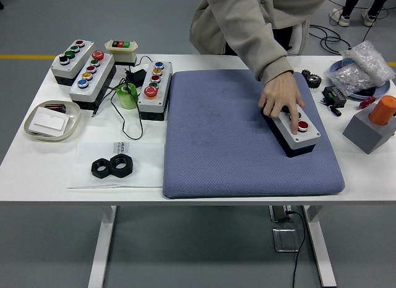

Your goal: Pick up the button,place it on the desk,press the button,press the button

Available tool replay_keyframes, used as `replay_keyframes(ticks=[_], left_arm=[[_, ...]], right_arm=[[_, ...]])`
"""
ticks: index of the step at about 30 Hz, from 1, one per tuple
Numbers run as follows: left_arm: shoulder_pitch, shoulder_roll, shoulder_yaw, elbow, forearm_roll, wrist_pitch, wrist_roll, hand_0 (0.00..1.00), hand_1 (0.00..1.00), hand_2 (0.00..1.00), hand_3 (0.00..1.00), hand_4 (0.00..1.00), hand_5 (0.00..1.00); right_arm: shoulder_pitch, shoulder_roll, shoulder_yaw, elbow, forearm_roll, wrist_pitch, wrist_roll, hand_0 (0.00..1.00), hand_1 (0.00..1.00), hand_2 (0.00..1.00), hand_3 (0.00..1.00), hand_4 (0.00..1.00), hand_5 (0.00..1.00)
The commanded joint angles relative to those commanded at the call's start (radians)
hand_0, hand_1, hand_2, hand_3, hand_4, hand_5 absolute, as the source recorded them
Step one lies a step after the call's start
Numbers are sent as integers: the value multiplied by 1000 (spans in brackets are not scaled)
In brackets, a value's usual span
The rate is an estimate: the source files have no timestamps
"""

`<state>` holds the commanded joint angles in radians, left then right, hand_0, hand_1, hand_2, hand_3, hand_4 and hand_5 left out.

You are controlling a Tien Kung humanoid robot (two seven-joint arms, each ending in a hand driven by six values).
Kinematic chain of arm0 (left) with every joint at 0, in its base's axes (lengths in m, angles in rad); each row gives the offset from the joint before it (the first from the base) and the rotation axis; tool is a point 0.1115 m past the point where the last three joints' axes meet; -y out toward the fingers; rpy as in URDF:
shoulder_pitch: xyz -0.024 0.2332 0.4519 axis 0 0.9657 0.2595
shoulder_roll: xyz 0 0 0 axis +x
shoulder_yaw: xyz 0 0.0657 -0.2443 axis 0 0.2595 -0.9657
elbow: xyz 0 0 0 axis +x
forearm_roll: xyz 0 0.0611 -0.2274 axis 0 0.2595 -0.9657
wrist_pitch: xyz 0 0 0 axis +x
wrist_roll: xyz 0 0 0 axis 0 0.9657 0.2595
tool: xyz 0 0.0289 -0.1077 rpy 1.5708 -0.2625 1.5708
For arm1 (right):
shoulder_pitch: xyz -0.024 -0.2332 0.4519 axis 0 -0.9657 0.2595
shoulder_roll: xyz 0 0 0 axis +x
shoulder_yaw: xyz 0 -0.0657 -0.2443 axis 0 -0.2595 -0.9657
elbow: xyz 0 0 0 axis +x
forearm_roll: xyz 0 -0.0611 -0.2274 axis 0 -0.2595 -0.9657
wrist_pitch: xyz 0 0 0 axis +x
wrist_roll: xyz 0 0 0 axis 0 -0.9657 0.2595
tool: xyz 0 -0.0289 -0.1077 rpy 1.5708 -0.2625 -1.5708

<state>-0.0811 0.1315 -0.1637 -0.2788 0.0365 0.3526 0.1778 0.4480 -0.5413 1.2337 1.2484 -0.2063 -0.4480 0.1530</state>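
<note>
A grey button box (295, 134) with a red button on top lies on the right part of the blue-grey mat (235, 139). A person at the far side of the table has a hand (281, 96) resting on the box's far end. Several other button boxes (154, 88) stand at the back left of the table. Neither robot arm appears in the head view.
A green tape roll (127, 96) and black cables sit left of the mat. Two black nuts (112, 166) lie on a clear sheet at front left, a beige tray (52, 119) further left. A grey block with an orange cylinder (373, 124) and a bag of parts (362, 68) stand at right.
</note>
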Motion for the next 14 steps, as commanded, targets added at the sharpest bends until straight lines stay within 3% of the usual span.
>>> replay_keyframes(ticks=[14], left_arm=[[-2,0,3,-2,-6,0,0,776,816,895,815,572,998]], right_arm=[[6,-2,-1,8,-6,-40,-13,899,785,839,857,617,159]])
